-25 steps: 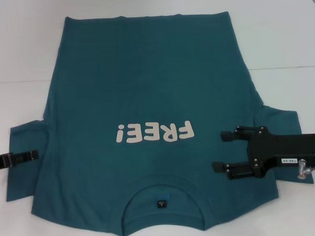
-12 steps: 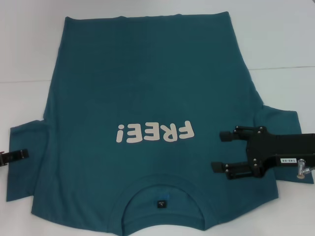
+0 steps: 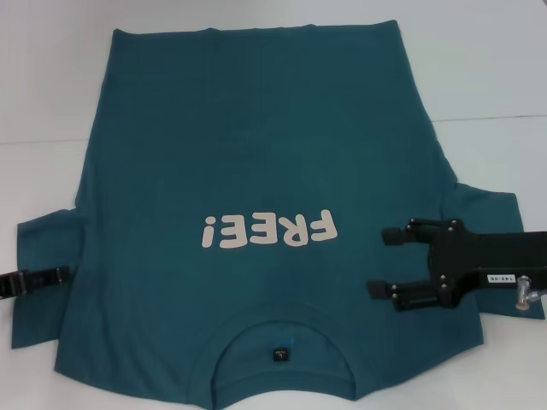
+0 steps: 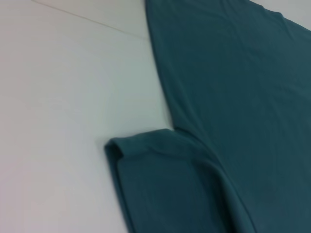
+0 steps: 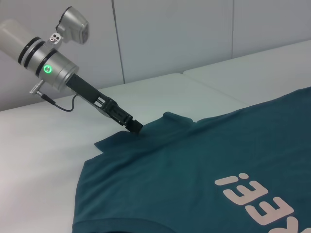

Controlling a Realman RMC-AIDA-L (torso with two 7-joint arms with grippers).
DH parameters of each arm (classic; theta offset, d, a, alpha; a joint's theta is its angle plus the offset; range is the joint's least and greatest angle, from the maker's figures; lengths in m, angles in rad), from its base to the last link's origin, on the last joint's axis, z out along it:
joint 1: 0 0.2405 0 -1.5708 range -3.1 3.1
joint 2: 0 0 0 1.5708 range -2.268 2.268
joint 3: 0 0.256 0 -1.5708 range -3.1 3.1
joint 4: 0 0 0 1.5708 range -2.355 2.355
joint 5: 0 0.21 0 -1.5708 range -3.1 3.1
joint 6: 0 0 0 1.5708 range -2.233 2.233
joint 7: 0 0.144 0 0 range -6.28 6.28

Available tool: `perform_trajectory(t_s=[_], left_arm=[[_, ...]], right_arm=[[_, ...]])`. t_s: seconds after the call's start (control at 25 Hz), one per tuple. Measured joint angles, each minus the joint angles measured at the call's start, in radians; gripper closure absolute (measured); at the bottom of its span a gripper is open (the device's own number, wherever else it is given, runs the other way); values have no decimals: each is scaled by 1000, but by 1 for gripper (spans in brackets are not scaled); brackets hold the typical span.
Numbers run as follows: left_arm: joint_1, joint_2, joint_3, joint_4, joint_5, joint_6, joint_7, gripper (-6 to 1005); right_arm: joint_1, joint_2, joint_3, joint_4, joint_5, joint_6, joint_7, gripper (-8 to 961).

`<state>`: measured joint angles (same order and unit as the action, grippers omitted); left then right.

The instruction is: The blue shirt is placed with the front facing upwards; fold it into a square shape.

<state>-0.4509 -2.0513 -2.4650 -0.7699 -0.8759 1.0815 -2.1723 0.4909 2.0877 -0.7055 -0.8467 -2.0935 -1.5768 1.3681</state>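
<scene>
So the blue shirt (image 3: 248, 205) is lying flat, front up, on the white table (image 3: 479, 68), collar (image 3: 282, 342) nearest the robot at 6 o'clock and hem way out at 12. White FREE! lettering (image 3: 267, 231) sits mid-chest. Right gripper (image 3: 381, 263) is at about 4 o'clock, over the shirt next to the right sleeve (image 3: 487, 209), fingers spread apart with nothing in them. Left gripper (image 3: 60, 273) is at 8 o'clock, tip down on the left sleeve (image 3: 47, 282); can't tell if it's pinching the fabric or not.
</scene>
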Motion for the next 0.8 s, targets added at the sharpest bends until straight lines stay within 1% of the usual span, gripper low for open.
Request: perform_trajectory(t_s=[0.24,0.48,0.68,0.8], left_arm=[[-2,0,0,-12,0,18,1,155],[24,-1,-4,-62,0,10,-5,156],[28,1,-5,-55,19,-7,-8,155],[21,-5,-3,-53,46,-13,-13,156]], right_arm=[[2,0,1,0,0,0,0,26],[-1,0,4,0,0,0,1,26],[-1,0,5,0,0,0,2,26],[0,0,4,0,-1,0,2,26]])
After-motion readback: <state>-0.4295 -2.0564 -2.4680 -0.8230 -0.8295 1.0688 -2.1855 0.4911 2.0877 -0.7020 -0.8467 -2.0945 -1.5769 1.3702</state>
